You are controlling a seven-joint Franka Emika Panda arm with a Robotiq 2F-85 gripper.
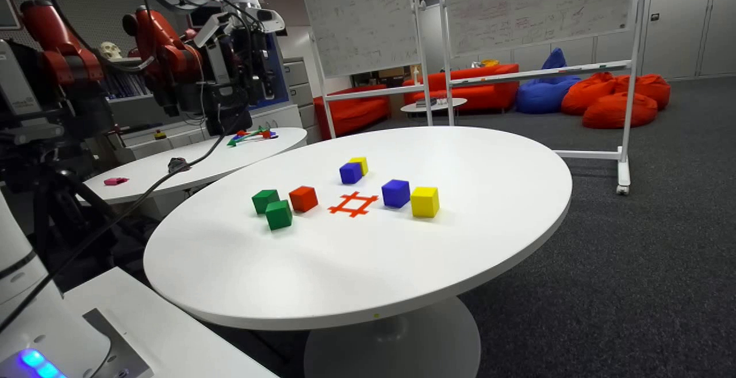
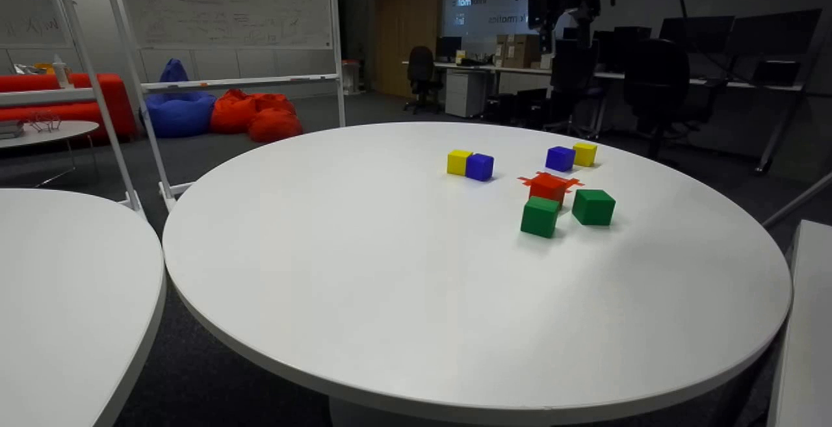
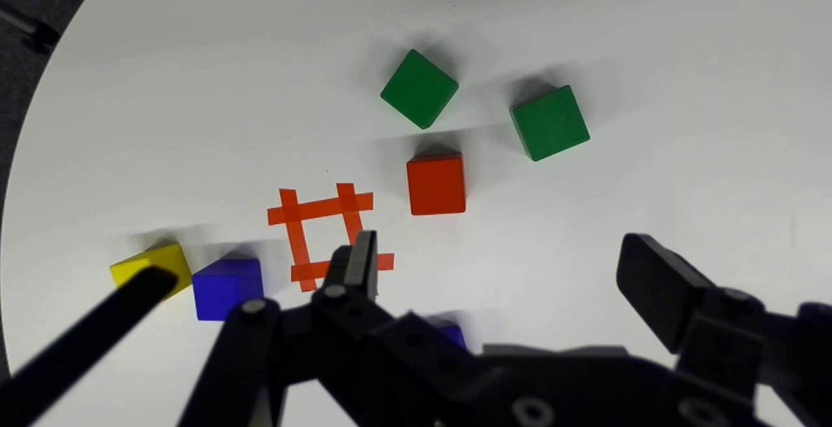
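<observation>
My gripper [image 3: 497,245] is wide open above the white table, nothing between its fingers. In an exterior view the gripper [image 2: 565,40] hangs high over the far side. Nearest in the wrist view are a red cube [image 3: 437,185] and an orange-red tape square [image 3: 318,209], partly covered by the left finger. Two green cubes, one turned [image 3: 420,89] and one to its right [image 3: 550,123], lie beyond the red one. At left a yellow cube [image 3: 156,259] sits beside a blue cube [image 3: 227,289]. Another blue cube [image 3: 453,333] is mostly hidden by the gripper; its yellow neighbour [image 1: 425,202] shows in both exterior views.
The cubes stand on a round white table [image 1: 368,263]. Another white table [image 2: 71,297] adjoins it. A dark cable [image 1: 144,194] hangs beside the arm base [image 1: 34,309]. A red robot arm [image 1: 167,50] and whiteboards [image 1: 362,21] stand behind.
</observation>
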